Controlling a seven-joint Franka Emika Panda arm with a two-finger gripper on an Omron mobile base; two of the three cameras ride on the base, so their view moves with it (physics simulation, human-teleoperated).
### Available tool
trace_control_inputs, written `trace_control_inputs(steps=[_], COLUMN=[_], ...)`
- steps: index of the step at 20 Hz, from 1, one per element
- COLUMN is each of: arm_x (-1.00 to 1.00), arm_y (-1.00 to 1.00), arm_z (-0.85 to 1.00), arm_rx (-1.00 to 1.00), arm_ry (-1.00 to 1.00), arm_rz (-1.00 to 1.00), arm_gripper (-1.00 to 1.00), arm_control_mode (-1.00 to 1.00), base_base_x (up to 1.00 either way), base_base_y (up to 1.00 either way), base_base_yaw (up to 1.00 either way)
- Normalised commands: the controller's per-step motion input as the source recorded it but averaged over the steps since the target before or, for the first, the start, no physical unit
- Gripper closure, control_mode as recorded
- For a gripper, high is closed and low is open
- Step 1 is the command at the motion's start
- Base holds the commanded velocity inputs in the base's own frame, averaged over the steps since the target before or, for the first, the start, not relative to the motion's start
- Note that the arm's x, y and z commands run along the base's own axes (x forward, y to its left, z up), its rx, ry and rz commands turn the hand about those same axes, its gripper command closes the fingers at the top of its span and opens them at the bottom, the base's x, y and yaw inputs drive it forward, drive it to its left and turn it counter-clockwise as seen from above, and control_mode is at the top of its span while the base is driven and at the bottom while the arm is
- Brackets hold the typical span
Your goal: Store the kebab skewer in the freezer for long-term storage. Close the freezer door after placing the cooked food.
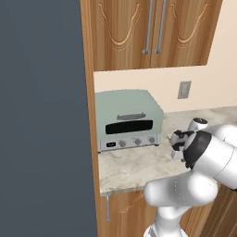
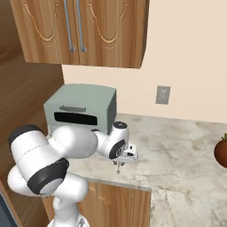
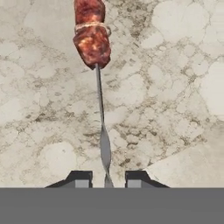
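A: On the marble table (image 1: 139, 166), left base view: the gripper (image 1: 178, 143) hangs by the toaster oven (image 1: 129, 121).

B: Right base view?

A: The kebab skewer (image 2: 118, 167) dangles over the table.

B: Hand view?

A: Jaws pinch the thin, stiff, probably slippery bare end; the meat chunks (image 3: 92, 37) weigh down the far end. No container close.

Toaster oven (image 1: 128, 119), outlet (image 1: 184, 90), maybe pot (image 2: 221, 153)

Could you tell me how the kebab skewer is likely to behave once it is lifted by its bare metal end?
The kebab skewer looks like thin rigid metal, so it probably stays straight. Its meat chunks sit far from the end effector, so it may droop or pivot. The smooth, narrow shaft could slip.
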Motion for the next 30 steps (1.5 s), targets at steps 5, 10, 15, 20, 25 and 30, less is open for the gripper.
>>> trace_control_inputs(steps=[5,10,15,20,25,30], arm_x=[0.0,0.0,0.0,-0.12,-0.3,-0.5], arm_y=[0.22,0.02,0.0,-0.01,0.04,0.25], arm_z=[0.0,0.18,0.62,0.49,0.44,0.34], arm_rx=[0.0,0.0,0.0,0.0,0.0,0.0], arm_ry=[-0.03,-0.03,0.02,0.08,0.06,0.0], arm_rz=[0.0,-0.02,-0.1,-0.26,-0.3,-0.3], arm_gripper=[1.0,1.0,1.0,1.0,1.0,1.0], arm_control_mode=[-1.0,-1.0,-1.0,-1.0,-1.0,-1.0], base_base_x=[0.0,0.0,0.0,0.0,0.0,0.0], base_base_y=[0.0,0.0,0.0,0.0,0.0,0.0], base_base_yaw=[0.0,0.0,0.0,0.0,0.0,0.0])
